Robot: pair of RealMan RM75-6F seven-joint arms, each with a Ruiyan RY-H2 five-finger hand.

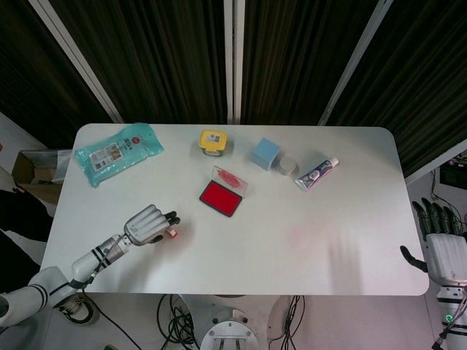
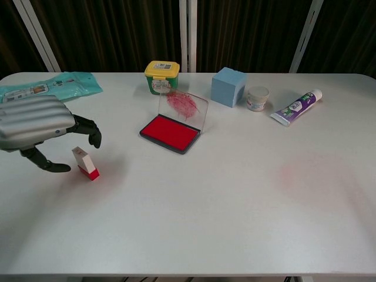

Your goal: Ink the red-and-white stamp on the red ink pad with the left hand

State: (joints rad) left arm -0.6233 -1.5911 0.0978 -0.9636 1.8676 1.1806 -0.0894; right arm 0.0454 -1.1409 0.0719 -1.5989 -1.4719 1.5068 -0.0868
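Hovering left hand [image 2: 36,125], fingers apart, empty, beside stamp [image 2: 86,163]; ink pad [image 2: 170,133] lid open.

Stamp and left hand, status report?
Left hand open, fingers curled around stamp, no grip yet. Right hand open, off table edge. Ink pad lid up, path unobstructed.

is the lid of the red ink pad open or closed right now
Open. The red ink pad's clear, red-smeared lid stands raised at its far edge, leaving the red inking surface uncovered and facing up in both views.
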